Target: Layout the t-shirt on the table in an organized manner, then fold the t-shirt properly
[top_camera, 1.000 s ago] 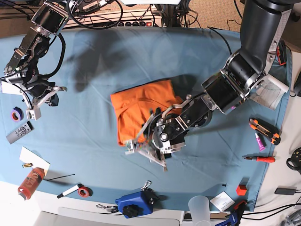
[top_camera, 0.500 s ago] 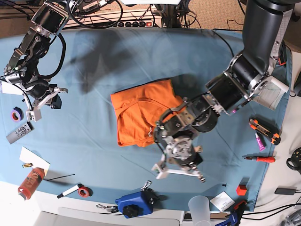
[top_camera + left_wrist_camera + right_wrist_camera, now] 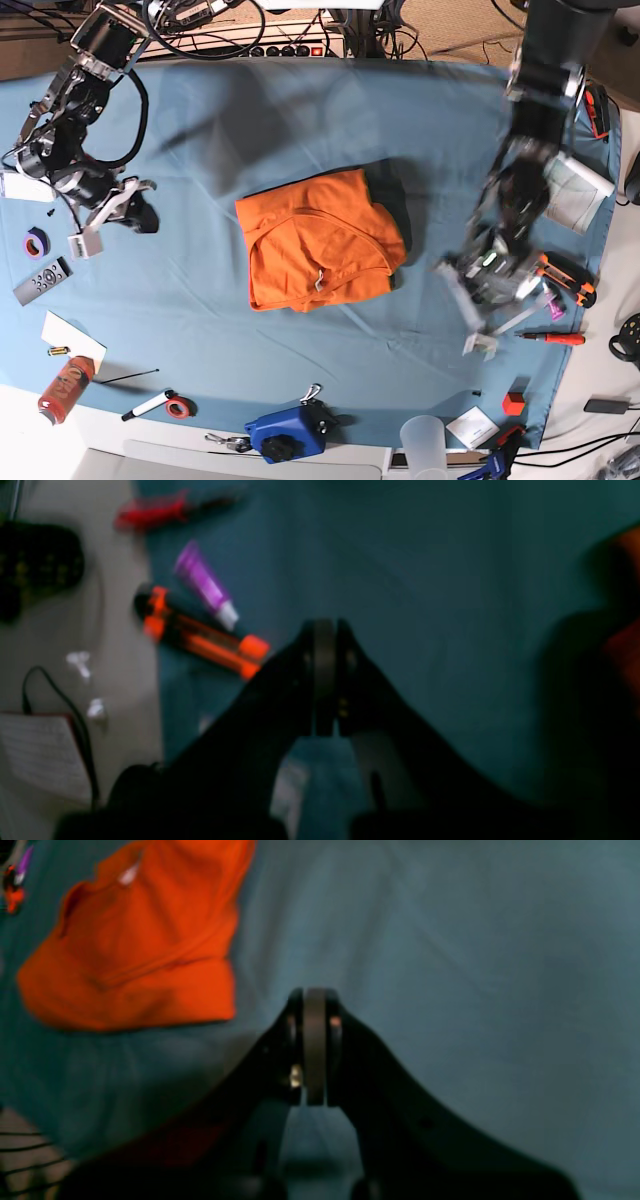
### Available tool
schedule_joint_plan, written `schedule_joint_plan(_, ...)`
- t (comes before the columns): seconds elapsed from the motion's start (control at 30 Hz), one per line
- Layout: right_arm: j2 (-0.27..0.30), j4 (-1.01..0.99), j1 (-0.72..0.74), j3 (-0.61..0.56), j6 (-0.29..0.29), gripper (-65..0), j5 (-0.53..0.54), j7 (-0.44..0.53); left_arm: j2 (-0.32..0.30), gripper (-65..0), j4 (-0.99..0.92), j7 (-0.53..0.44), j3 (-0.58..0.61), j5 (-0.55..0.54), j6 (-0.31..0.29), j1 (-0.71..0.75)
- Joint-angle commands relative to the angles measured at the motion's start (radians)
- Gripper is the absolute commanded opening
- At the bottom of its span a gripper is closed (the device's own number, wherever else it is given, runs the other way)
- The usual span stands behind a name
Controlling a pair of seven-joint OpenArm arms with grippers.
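Nearest my base camera, a blue tool [image 3: 288, 432] sits at the front edge of the surface [image 3: 200, 330]. Further in, my left gripper [image 3: 325, 680] hangs over bare teal cloth near an orange utility knife [image 3: 200, 637] and a purple tube [image 3: 205, 585], jaws pressed together on nothing. The t-shirt [image 3: 318, 250] lies folded mid-surface, touched by neither arm. Off to the side, my right gripper [image 3: 314, 1050] has its jaws closed and empty.

We see two black arms with bulky cylindrical joints and silver brackets, black cables looping along them. The left gripper [image 3: 325, 680] and right gripper [image 3: 314, 1050] show dark fingers with grey pads.
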Motion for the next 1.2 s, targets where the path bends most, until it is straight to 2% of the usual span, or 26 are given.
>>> schedule_joint_plan(0.0,0.01,0.034,0.013,0.003,0.002,-65.0,0.045,0.026,-0.021,-65.0,0.06,-0.023,-0.026,-0.006,0.002,0.018)
schedule_joint_plan(0.13,-0.011,0.136,-0.034,0.003,0.002,-65.0,0.128,0.026,-0.065,-65.0,0.204,-0.047,-0.111,-0.069,-0.019,0.215)
schedule_joint_plan(0.37,-0.013,0.323,-0.252,0.003,0.002,-65.0,0.118,0.026,-0.065,-65.0,0.362,-0.047,-0.251,-0.103,-0.025,0.518)
schedule_joint_plan(0.57,-0.013,0.424,-0.452,0.003,0.002,-65.0,0.118,0.026,-0.065,-65.0,0.536,-0.048,-0.306,-0.103,-0.025,0.764)
schedule_joint_plan(0.8,-0.013,0.439,-0.654,0.003,0.002,-65.0,0.084,0.026,-0.064,-65.0,0.551,-0.048,-0.307,-0.054,-0.023,1.019)
schedule_joint_plan(0.97,-0.013,0.439,-0.779,0.003,0.002,-65.0,0.076,0.026,-0.064,-65.0,0.551,-0.064,-0.307,-0.006,0.006,1.171)
schedule_joint_plan(1.17,-0.013,0.415,-0.91,0.003,0.002,-65.0,-0.021,0.026,-0.064,-65.0,0.512,-0.098,-0.307,-0.008,0.005,1.302)
